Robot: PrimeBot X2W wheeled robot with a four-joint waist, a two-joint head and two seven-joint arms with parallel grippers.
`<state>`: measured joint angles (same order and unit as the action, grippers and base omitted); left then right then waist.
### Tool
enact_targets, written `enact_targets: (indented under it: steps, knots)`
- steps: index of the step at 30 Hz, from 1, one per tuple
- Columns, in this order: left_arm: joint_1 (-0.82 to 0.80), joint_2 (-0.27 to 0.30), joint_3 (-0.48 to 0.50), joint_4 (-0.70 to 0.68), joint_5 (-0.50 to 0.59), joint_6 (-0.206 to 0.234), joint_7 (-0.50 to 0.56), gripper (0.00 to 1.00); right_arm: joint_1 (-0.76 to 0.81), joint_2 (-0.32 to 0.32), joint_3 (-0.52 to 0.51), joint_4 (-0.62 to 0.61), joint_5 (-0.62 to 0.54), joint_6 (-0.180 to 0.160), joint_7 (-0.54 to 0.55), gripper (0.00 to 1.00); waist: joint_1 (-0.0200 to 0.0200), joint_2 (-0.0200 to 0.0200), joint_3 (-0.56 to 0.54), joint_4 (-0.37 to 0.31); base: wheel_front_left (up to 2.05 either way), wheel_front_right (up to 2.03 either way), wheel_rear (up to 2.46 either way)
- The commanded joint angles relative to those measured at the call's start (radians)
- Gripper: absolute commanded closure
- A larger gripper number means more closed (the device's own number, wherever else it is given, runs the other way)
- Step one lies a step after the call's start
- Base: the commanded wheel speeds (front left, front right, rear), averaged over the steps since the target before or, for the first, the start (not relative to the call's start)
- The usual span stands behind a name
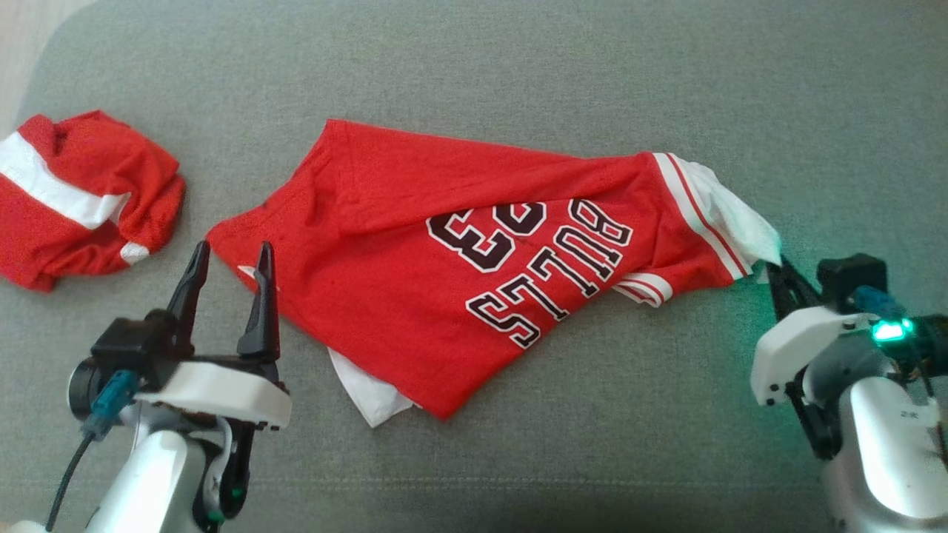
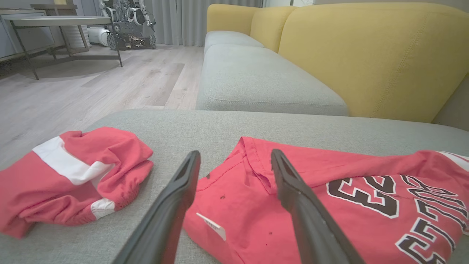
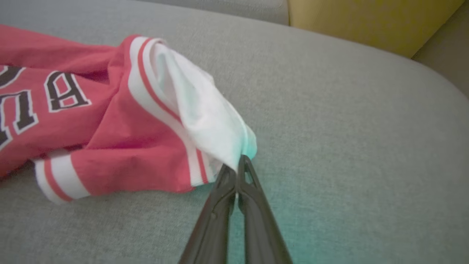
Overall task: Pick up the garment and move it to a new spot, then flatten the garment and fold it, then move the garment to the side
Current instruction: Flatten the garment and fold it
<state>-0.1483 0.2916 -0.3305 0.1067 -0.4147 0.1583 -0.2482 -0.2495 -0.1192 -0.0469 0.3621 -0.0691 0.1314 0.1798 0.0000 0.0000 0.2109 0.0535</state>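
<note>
Garment (image 1: pixel 415 296): red jersey with black-and-white lettering. It lay lettering up on the grey cushion (image 1: pixel 518 66), near the middle and running left to right across the head view. It was not flat. A fold ran along its far side, the cloth bunched towards the striped end, and white fabric showed from under the near edge.

Right gripper (image 3: pixel 236 163): jaws clenched on the white corner (image 1: pixel 740 222) at the jersey's right end. That corner was drawn to a point at the fingertips and lifted just off the cushion.

Left gripper (image 1: pixel 232 248): jaws released and wide. They were poised at the jersey's left edge, one finger over the cloth and one over bare cushion, gripping nothing. Whether a finger touched the cloth I couldn't tell.

Second red-and-white garment (image 1: pixel 74 200): crumpled at the far left of the cushion, apart from the jersey and untouched.

Progress, as judged: early. One corner was pinched, which would suit either the pick-up or the spreading step. Flattening looked unfinished, with no fold made and no set-aside done. The left jaws would likely need a hold on the opposite edge before the cloth could be tensioned flat.
</note>
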Motion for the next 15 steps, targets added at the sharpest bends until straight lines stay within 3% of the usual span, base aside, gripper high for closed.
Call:
enact_targets:
  steps: [1, 2, 4, 9, 15]
  knots:
    - [-0.035, 0.018, 0.046, -0.032, 0.011, 0.002, -0.012, 0.00, -0.025, -0.005, 0.025, -0.028, 0.004, -0.001, 0.007, 1.00, 0.0000, 0.0000, 0.003, -0.002, 0.00, 0.00, 0.00]
    - [-0.037, 0.018, 0.046, -0.031, 0.011, 0.000, -0.012, 0.00, -0.024, 0.000, 0.029, -0.022, 0.007, -0.001, 0.013, 0.97, 0.0000, 0.0000, 0.004, -0.003, 0.00, 0.00, 0.00]
    - [-0.039, 0.019, 0.046, -0.029, 0.011, -0.001, -0.012, 0.00, -0.023, 0.008, 0.033, -0.015, 0.007, -0.001, 0.019, 0.00, 0.0000, 0.0000, 0.005, -0.004, 0.00, 0.00, 0.00]
    - [-0.039, 0.018, 0.041, -0.023, 0.011, -0.002, -0.013, 0.00, -0.001, 0.032, 0.036, -0.025, 0.021, -0.001, 0.011, 0.00, 0.0000, 0.0000, -0.006, -0.005, 0.00, 0.00, 0.00]
    - [-0.020, 0.020, 0.038, -0.014, 0.008, 0.004, -0.012, 0.00, 0.063, 0.060, 0.036, -0.156, 0.077, -0.001, -0.055, 0.00, 0.0000, 0.0000, -0.038, -0.007, 0.00, 0.00, 0.00]
